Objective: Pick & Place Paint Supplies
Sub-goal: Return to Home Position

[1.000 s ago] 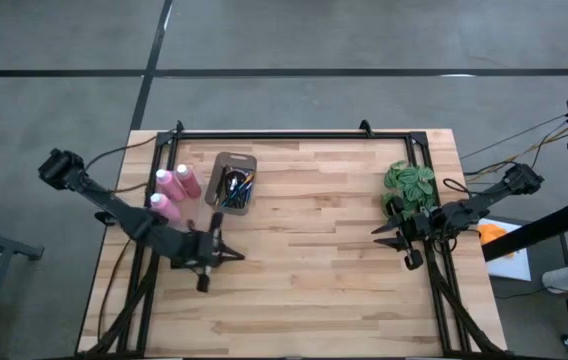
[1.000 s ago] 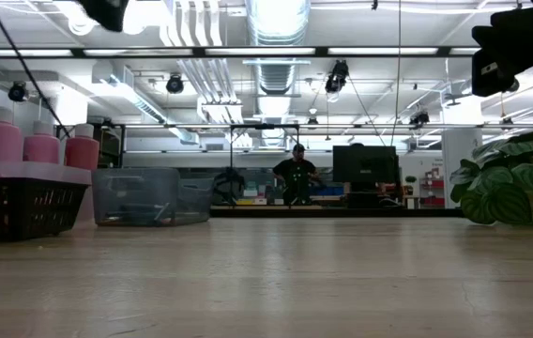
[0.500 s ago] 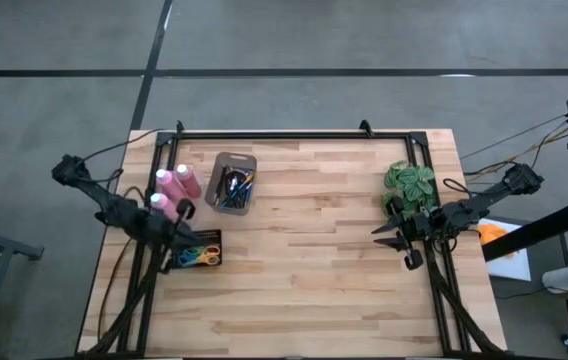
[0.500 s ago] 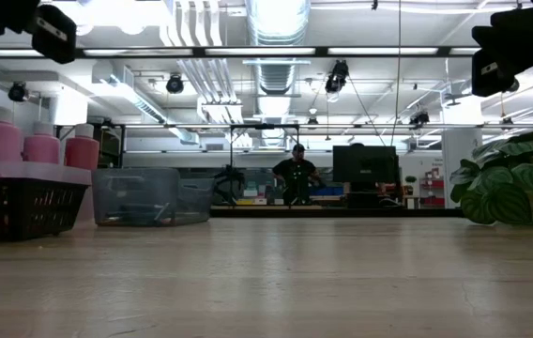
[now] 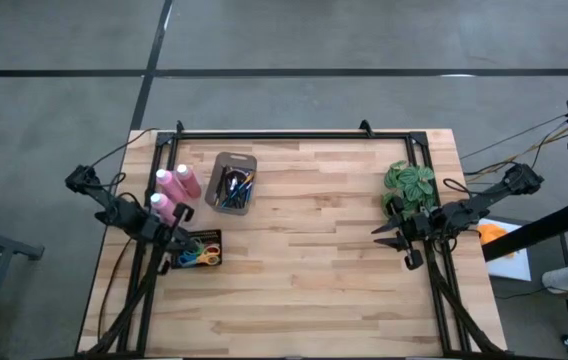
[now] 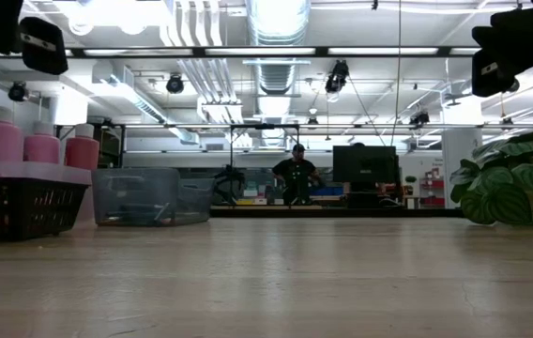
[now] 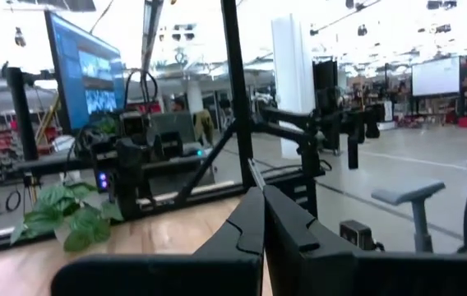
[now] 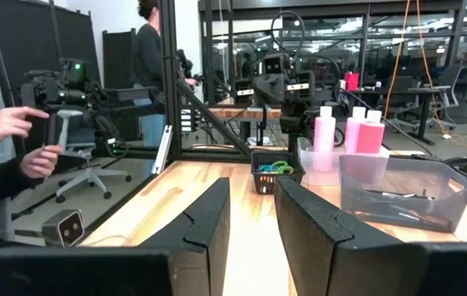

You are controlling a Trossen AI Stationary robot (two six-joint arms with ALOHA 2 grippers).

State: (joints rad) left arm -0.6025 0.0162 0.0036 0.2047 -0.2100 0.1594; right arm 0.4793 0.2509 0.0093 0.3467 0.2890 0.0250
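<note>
Left gripper (image 7: 261, 197) pressed together, at the left edge of the desk (image 5: 314, 290) in the high view, just beside the black basket (image 5: 202, 251) of scissors. Right gripper (image 8: 252, 189) spread, at the right edge by the plant (image 5: 410, 184). Farther back, upper left: pink bottles (image 5: 186, 183), with brushes (image 5: 232, 189) in the clear bin (image 5: 236, 158) beside them.

A robotics lab in an open industrial hall — exposed ceiling ducts (image 6: 273, 70), monitor (image 7: 85, 70), concrete floor (image 5: 314, 40).
</note>
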